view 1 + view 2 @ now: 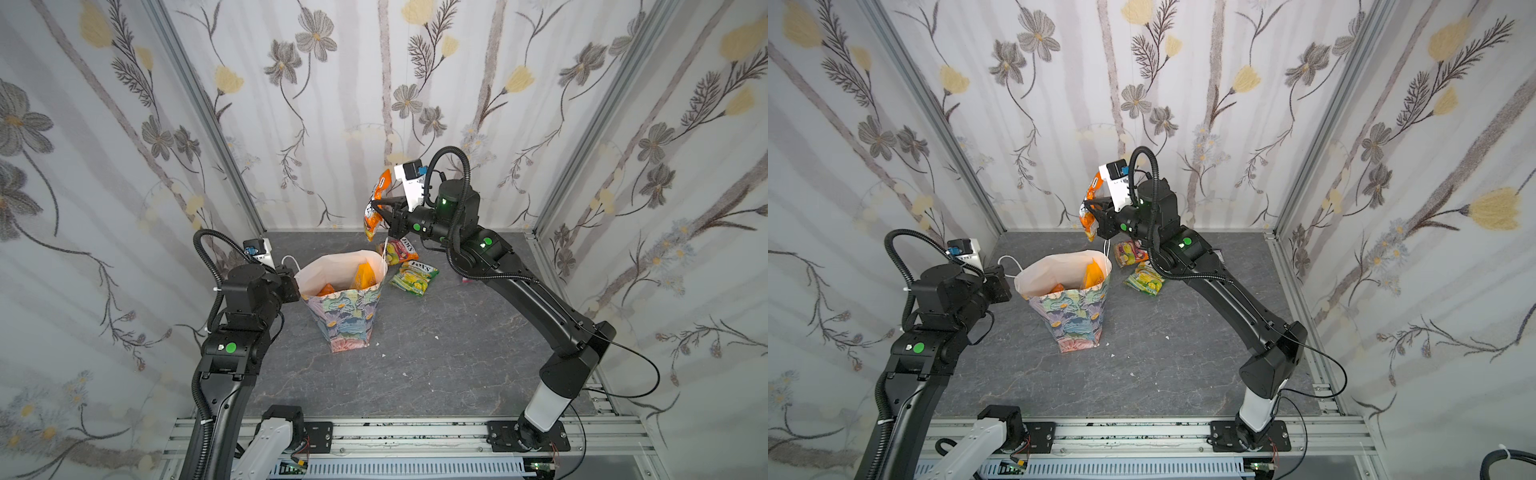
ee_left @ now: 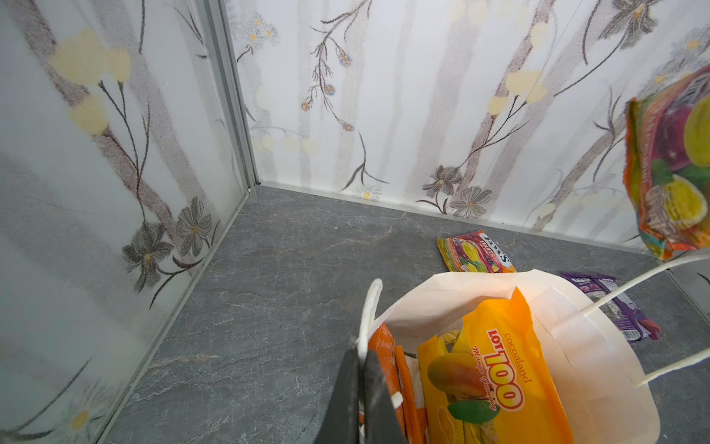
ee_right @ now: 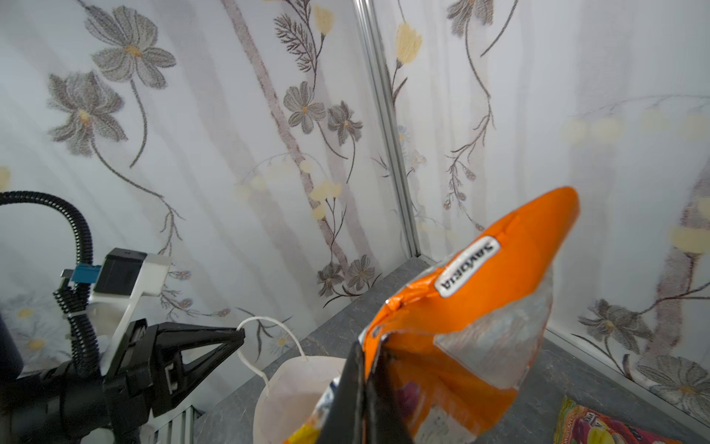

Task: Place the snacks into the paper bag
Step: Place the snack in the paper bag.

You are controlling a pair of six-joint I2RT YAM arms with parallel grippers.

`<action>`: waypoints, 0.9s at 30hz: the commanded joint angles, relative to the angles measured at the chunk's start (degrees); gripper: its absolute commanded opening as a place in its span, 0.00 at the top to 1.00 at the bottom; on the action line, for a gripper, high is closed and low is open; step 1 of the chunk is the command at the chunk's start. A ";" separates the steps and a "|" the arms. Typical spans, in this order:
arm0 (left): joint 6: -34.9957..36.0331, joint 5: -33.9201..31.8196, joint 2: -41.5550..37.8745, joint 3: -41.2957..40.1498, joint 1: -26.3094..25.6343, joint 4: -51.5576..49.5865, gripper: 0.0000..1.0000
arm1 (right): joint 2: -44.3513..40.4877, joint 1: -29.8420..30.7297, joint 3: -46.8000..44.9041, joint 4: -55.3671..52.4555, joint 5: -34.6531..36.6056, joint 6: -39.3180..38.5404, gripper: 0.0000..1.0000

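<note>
Purple packet (image 2: 622, 313) beside paper bag (image 2: 442, 300): clear only from left wrist.

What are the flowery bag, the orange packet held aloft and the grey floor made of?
The tall floral-print bag: matte paper, by its sharp creases and plain white lining. The orange held-up packet: thin glossy plastic film, crinkled, with a clear window. The grey veined tabletop: stone-look, low sheen; real stone or printed laminate, unclear.

Grey veined tabletop (image 1: 436, 374), enclosed by floral-print walls (image 1: 353, 104). Aluminium rail (image 1: 415, 434) along near edge. White specks (image 1: 437, 336) on tabletop.
</note>
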 commanded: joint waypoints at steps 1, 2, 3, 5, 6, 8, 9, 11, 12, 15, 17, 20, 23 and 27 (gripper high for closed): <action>0.47 0.05 0.02 0.37 0.03 0.86 0.99 | 2.03 0.47 2.64 -3.38 -6.34 -2.64 1.00; 0.50 0.04 -0.11 0.37 0.05 0.77 0.99 | 2.75 0.56 3.74 -4.68 -7.56 -3.14 1.00; 0.48 -0.04 -0.16 0.37 0.02 0.85 0.99 | 3.48 0.78 4.85 -6.12 -8.64 -3.69 1.00; 0.42 -0.05 -0.14 0.38 0.06 0.77 0.99 | 4.74 1.30 6.44 -8.48 -10.45 -5.18 1.00; 0.45 -0.05 -0.18 0.50 0.03 0.77 0.99 | 5.32 1.65 7.16 -9.57 -11.07 -5.85 1.00; 0.50 -0.05 -0.06 0.47 0.04 0.77 0.99 | 6.50 2.13 8.59 -11.55 -11.94 -6.75 1.00; 0.45 -0.05 -0.01 0.39 0.06 0.77 0.99 | 7.05 2.36 9.29 -12.49 -12.48 -6.93 1.00; 0.48 0.04 -0.09 0.58 0.03 0.76 0.99 | 7.63 2.75 10.06 -13.82 -12.89 -7.50 1.00; 0.48 0.04 -0.12 0.54 0.05 0.70 0.99 | 7.74 3.05 10.17 -14.46 -13.13 -8.36 1.00; 0.43 -0.22 -0.19 0.37 0.05 0.84 0.99 | 7.65 3.99 10.17 -16.59 -11.11 -11.03 1.00; 0.49 -0.27 -0.27 0.37 0.05 0.86 0.99 | 7.93 3.99 10.17 -17.25 -10.57 -11.29 1.00; 0.41 -0.05 -0.23 0.40 0.05 0.79 0.99 | 8.54 5.97 10.17 -18.21 -10.76 -11.47 1.00; 0.49 -0.05 -0.47 0.22 0.08 0.94 0.99 | 8.88 6.75 10.17 -19.94 -10.88 -13.03 1.00; 0.41 -0.05 -0.39 0.37 0.11 1.05 0.99 | 9.39 7.16 10.17 -21.05 -11.92 -14.31 1.00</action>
